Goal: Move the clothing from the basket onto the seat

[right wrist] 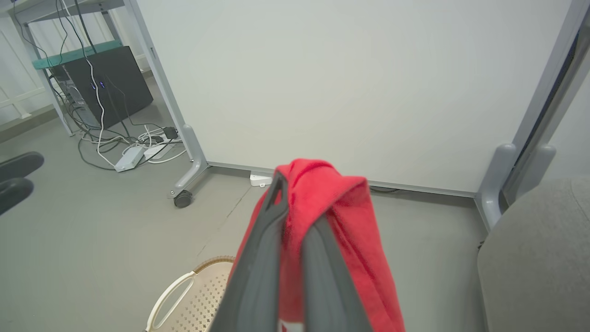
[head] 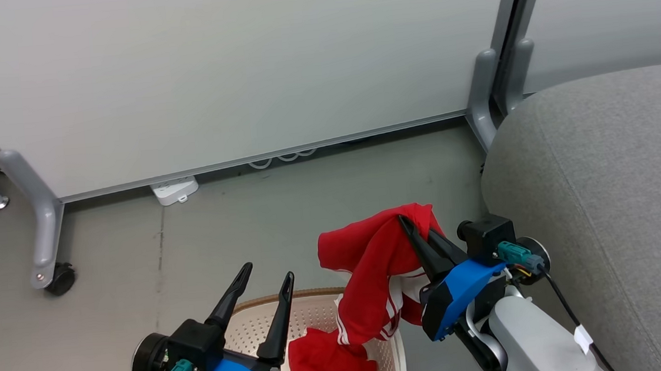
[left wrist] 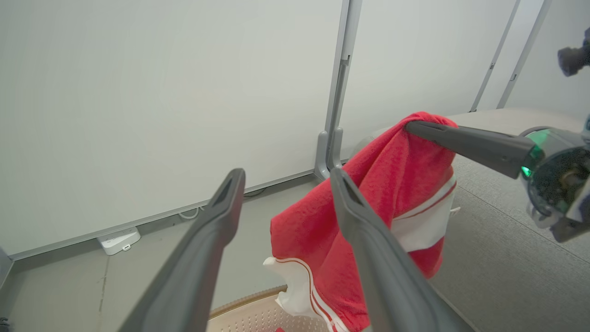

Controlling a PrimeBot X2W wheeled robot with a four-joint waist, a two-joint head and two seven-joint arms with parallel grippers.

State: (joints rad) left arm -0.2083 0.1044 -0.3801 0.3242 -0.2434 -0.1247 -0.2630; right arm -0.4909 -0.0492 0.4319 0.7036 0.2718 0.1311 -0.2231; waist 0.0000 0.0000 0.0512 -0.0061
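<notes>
A red garment point(head: 372, 265) with white striped panels hangs from my right gripper point(head: 414, 232), which is shut on its top fold; the same clothing point(left wrist: 368, 212) point(right wrist: 332, 216) drapes down toward the basket. More red clothing point(head: 330, 365) lies in the cream perforated basket point(head: 311, 314) at the bottom of the head view. My left gripper point(head: 267, 282) stands open over the basket's left side, empty. The grey seat point(head: 608, 187) fills the right side, beside the lifted garment. In the right wrist view the basket rim point(right wrist: 184, 290) sits low left of my right gripper point(right wrist: 295, 207).
A white partition panel point(head: 227, 70) on grey legs with a black castor point(head: 60, 278) stands behind. A white power strip point(head: 174, 190) lies at its foot. Cables and a dark box point(right wrist: 110, 87) sit at the far left in the right wrist view. Bare grey floor point(head: 285, 212) lies between basket and panel.
</notes>
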